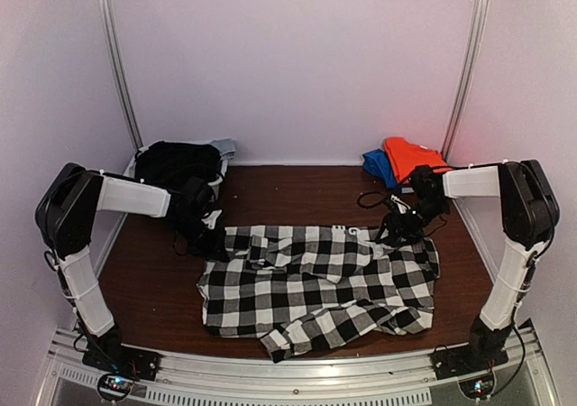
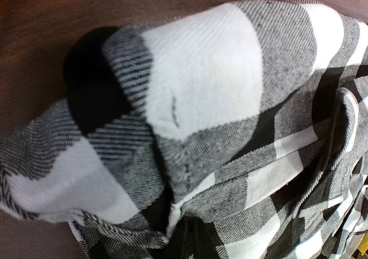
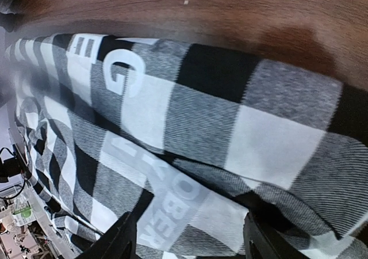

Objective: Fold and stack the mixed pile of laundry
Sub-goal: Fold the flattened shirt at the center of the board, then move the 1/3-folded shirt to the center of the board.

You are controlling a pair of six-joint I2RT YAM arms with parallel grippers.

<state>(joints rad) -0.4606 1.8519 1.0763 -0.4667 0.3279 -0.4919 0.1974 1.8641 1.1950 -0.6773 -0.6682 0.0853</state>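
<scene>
Shirt [image 1: 315,284] corner in left hand [image 1: 212,242]

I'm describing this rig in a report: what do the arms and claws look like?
White links and bulky black joint housings on left arm and right arm alike. Black left claw and right claw; loose black cables loop by the right one.

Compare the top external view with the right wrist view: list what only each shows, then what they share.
Only top external: the whole shirt spread out, a black garment back left, an orange garment and a blue garment back right, and the left gripper at the shirt's corner. Only right wrist: white lettering on the cloth, close up. Both: the shirt, the brown table, and the open right gripper over the shirt.
</scene>
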